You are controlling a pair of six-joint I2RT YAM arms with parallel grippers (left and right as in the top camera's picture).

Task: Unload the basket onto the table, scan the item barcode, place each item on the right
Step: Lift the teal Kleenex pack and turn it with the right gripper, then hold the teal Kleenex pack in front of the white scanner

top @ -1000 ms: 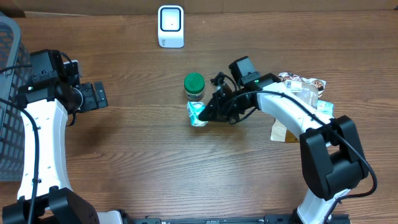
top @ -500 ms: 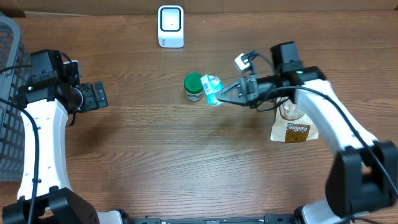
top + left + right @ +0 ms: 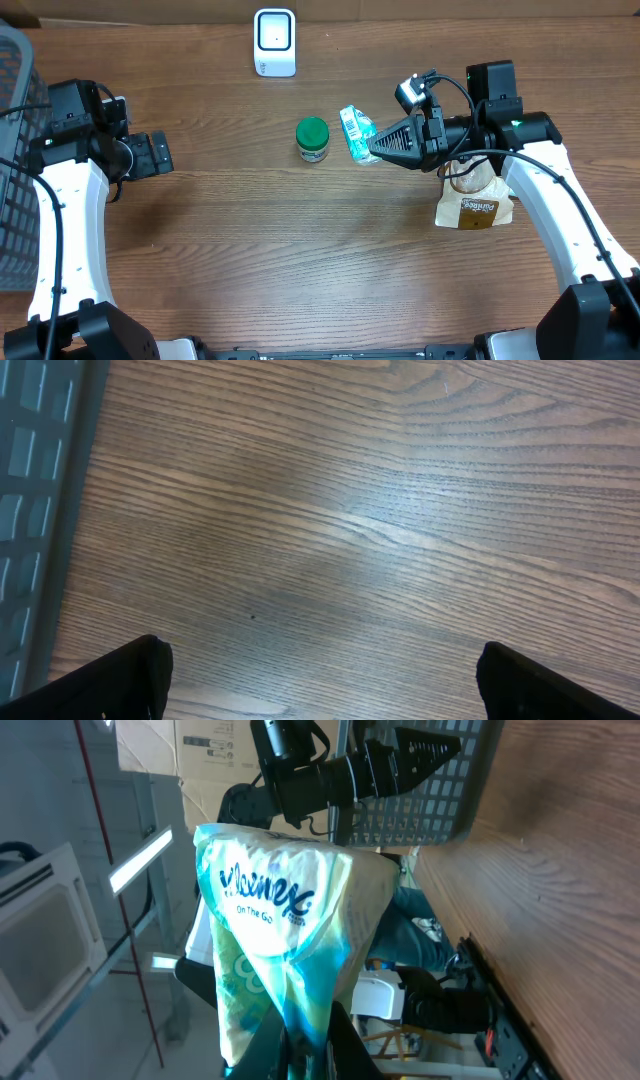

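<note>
The item is a Kleenex pocket tissue pack [image 3: 355, 133], white with green and blue print. My right gripper [image 3: 375, 148] is shut on its lower end and holds it off the table, just right of a green-lidded jar [image 3: 312, 140]. In the right wrist view the tissue pack [image 3: 280, 920] stands above my right gripper [image 3: 305, 1032], logo side toward the camera; no barcode shows. A white scanner [image 3: 274, 42] stands at the table's far edge. At the left, my left gripper [image 3: 160, 153] is open over bare wood, and the left wrist view shows nothing in the left gripper [image 3: 320, 685].
A brown paper pouch [image 3: 475, 205] lies under my right arm, with other packets behind it. A grey mesh basket [image 3: 15, 150] stands along the left edge, and the basket's [image 3: 30, 480] rim shows in the left wrist view.
My right arm has lifted the tissue pack from the table beside the jar and carried it right and toward the far edge, turning the wrist. The left arm has not moved.
</note>
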